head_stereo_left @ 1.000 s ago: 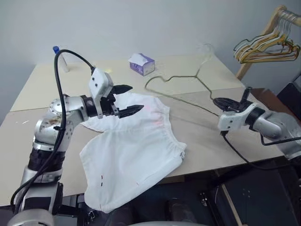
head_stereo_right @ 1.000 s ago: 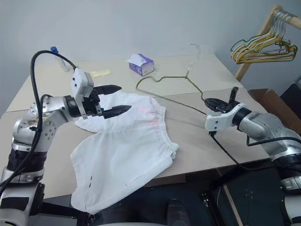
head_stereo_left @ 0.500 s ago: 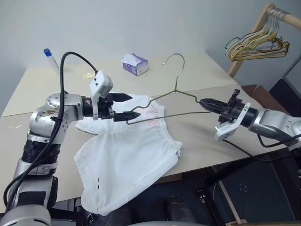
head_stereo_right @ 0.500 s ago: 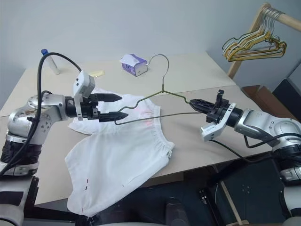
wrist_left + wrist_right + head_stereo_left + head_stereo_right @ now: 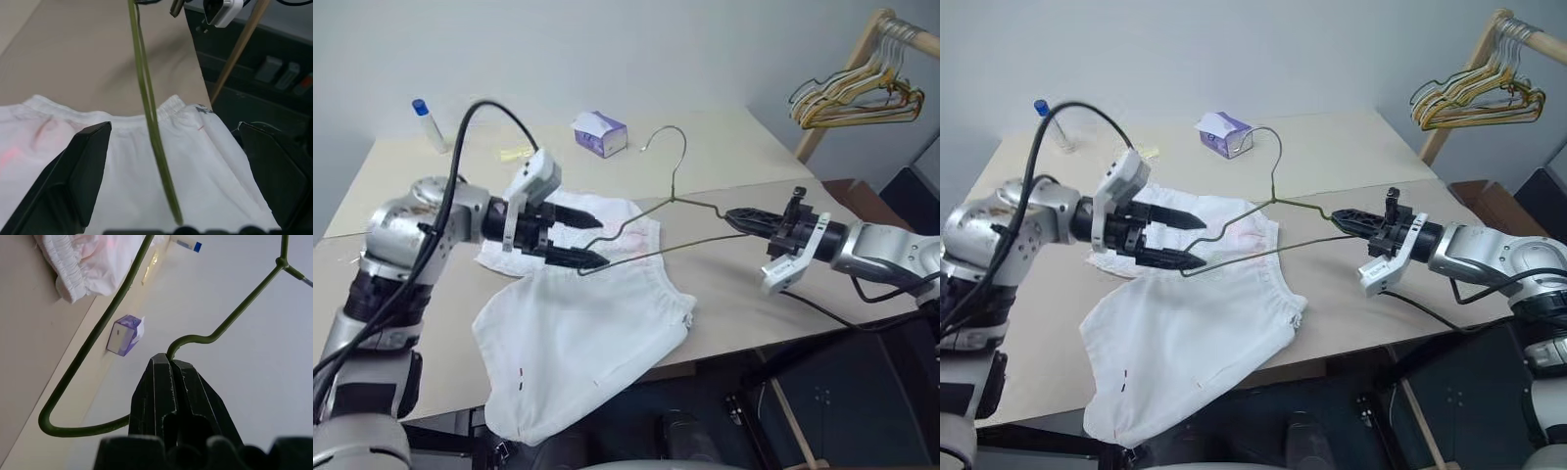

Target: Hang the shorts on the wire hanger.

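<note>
Hanger [image 5: 651,227] hung crosswise between my arms, right jaws [image 5: 736,217] clamped on one end, its free end between my nearer, wide-open left jaws [image 5: 589,241], above the shorts [image 5: 578,343].

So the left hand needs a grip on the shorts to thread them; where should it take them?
Probably the gathered waistband edge of the shorts, from above on the left hand's side: it lies flat on the table, under the wire hanger.
</note>
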Tool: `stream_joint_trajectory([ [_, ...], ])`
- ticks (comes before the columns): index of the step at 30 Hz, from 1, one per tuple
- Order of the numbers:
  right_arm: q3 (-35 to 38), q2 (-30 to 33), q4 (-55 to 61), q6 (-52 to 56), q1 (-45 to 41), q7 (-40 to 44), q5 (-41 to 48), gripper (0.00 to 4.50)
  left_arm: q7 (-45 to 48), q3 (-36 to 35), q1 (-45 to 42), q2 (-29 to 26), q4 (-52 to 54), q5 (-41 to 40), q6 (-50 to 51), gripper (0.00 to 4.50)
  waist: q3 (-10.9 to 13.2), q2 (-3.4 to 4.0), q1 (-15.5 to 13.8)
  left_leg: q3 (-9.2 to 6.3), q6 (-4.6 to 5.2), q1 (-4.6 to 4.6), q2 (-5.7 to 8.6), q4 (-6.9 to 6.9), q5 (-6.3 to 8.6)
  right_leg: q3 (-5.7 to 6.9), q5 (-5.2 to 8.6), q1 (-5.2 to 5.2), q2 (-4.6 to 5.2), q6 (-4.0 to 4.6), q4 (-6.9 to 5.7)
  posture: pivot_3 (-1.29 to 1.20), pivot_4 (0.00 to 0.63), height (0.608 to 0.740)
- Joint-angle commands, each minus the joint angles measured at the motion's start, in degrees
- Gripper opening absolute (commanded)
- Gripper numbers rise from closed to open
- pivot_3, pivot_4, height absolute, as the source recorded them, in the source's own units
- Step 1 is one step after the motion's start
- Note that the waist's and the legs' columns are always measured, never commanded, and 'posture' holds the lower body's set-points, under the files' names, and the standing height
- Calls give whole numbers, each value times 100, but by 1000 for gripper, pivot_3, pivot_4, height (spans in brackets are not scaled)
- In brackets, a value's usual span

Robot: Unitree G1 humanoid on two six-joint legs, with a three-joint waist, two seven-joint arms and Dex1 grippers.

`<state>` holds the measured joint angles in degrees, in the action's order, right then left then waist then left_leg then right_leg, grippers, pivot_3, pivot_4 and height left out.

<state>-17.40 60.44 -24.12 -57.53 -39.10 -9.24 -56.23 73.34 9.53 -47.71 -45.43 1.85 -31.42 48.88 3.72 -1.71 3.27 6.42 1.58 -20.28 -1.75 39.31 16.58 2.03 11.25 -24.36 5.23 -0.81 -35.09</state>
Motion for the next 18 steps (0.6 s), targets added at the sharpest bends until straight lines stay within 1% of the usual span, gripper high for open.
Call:
stream_joint_trajectory([
  [1,233,167,219,-60,105,-224,84,19,-289,-39,105,139,366,-39,166,4500,0,0,-27,0,1,1,0,0,1,-3,0,0,-1,0,-1,75,0,740],
  [4,211,135,344,-26,202,-134,152,19,-245,-55,274,108,569,-92,130,4500,-1,-1,-36,2,0,0,-5,0,0,-12,2,-3,-6,-1,0,47,0,740],
  [5,174,77,292,-2,111,-85,152,19,-188,-14,229,94,471,-29,66,4500,4,-7,-43,5,0,-1,-3,0,0,-18,1,-9,-5,-1,-2,44,25,740],
  [7,114,-36,186,39,-73,11,154,19,-102,36,110,88,216,77,-41,4500,6,-10,-45,8,0,-1,-2,1,0,-22,1,-11,-6,-2,-4,34,37,740],
  [9,112,-47,115,33,-161,51,150,19,30,8,34,32,86,121,-177,4500,4,-8,-45,11,2,5,-1,2,1,-25,3,-9,-6,-7,-5,27,25,740],
  [10,116,-49,98,31,-185,63,140,19,55,-26,11,9,33,131,-198,4500,8,-10,-54,10,3,6,-2,2,1,-24,3,-8,-6,-7,-6,28,45,740],
  [11,122,-48,92,28,-202,70,136,19,86,-53,-7,-17,2,134,-208,4500,6,-8,-57,10,6,6,-1,2,3,-24,3,-8,-6,-7,-8,24,35,740],
  [18,150,-64,184,25,-234,186,194,19,515,4,97,-314,102,167,-455,4500,6,-7,-61,11,15,-1,-2,2,8,-24,2,-10,-4,-4,0,18,27,740],
])
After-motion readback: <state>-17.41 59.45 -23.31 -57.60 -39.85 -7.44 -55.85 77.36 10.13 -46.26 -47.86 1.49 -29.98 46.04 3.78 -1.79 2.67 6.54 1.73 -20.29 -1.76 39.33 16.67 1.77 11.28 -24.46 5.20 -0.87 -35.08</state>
